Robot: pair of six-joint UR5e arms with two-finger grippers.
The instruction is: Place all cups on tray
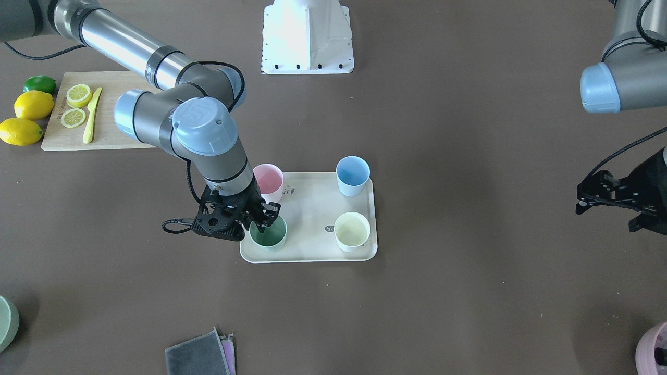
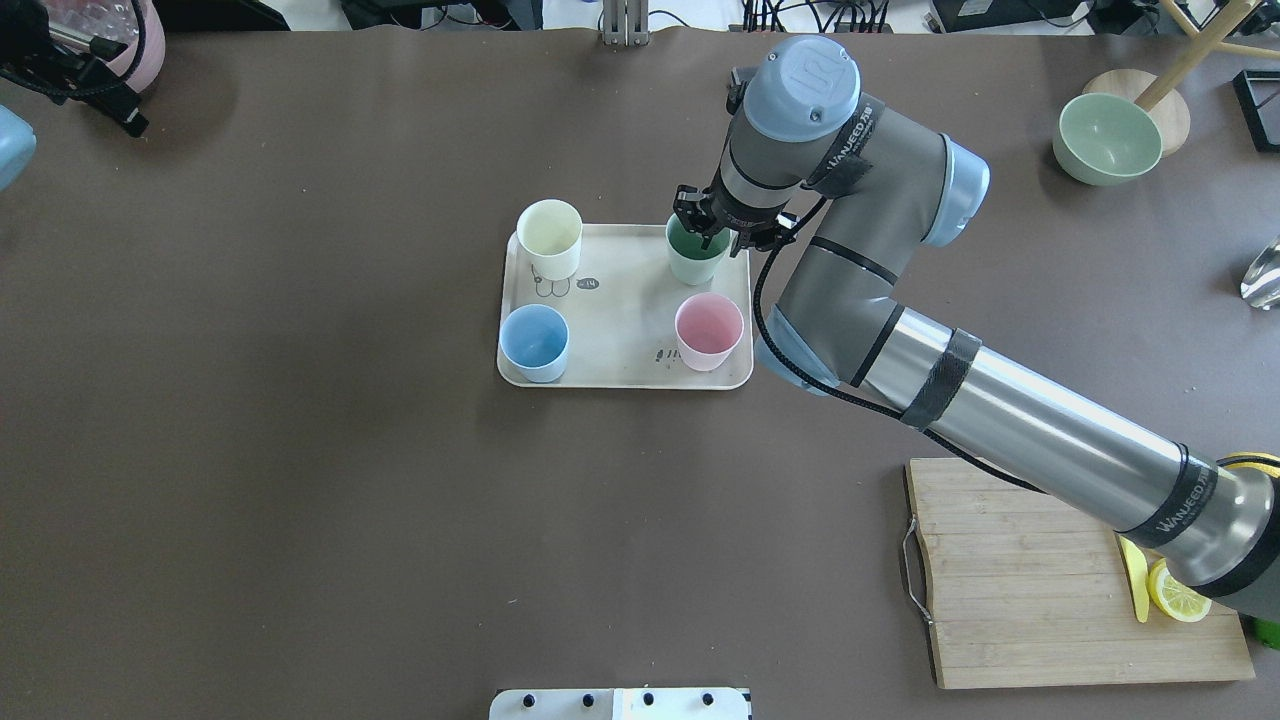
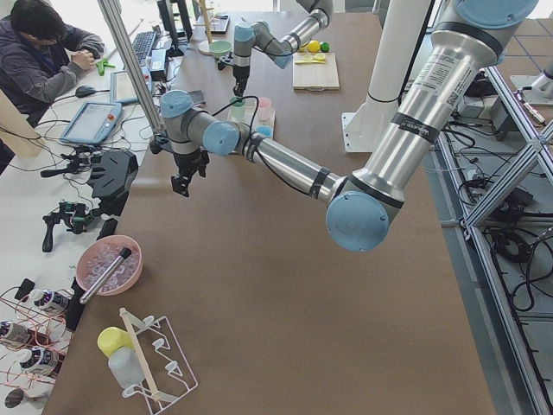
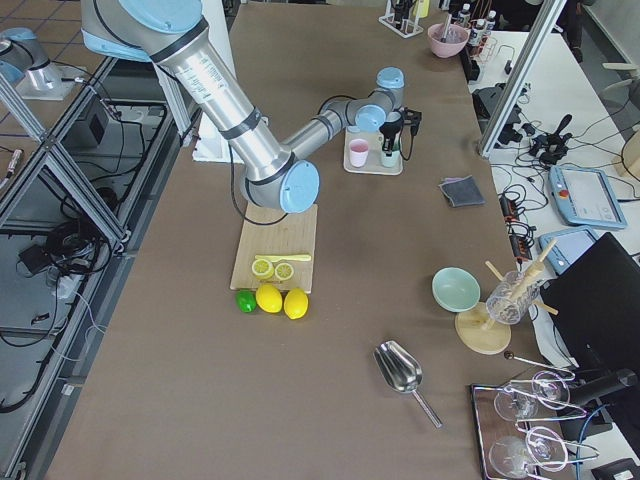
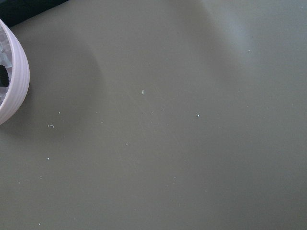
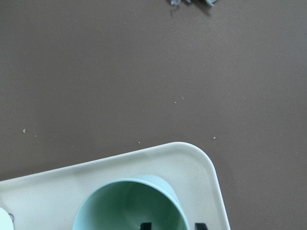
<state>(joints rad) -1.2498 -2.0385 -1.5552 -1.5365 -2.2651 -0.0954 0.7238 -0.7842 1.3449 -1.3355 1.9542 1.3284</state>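
The beige tray [image 1: 312,219] [image 2: 620,330] lies mid-table with all four cups upright on it: pink [image 1: 270,179] [image 2: 708,330], light blue [image 1: 353,174] [image 2: 533,340], pale cream [image 1: 352,232] [image 2: 549,235] and sage green [image 1: 271,237] [image 2: 695,260]. My right gripper [image 1: 263,221] [image 2: 712,225] points down over the green cup. In the right wrist view [image 6: 172,225] one finger is inside the green cup [image 6: 124,206] and one outside, with only a narrow gap between them, and it is just starting to open. My left gripper [image 1: 581,203] [image 2: 120,110] hovers far off at the table's end, open and empty.
A wooden cutting board [image 1: 104,135] [image 2: 1040,580] with lemon slices and a yellow knife lies by whole lemons [image 1: 31,107]. A green bowl [image 2: 1108,138], a grey cloth [image 1: 200,354], a pink bowl [image 5: 12,81] [image 1: 654,349] and the white robot base [image 1: 307,36] stand around the edges.
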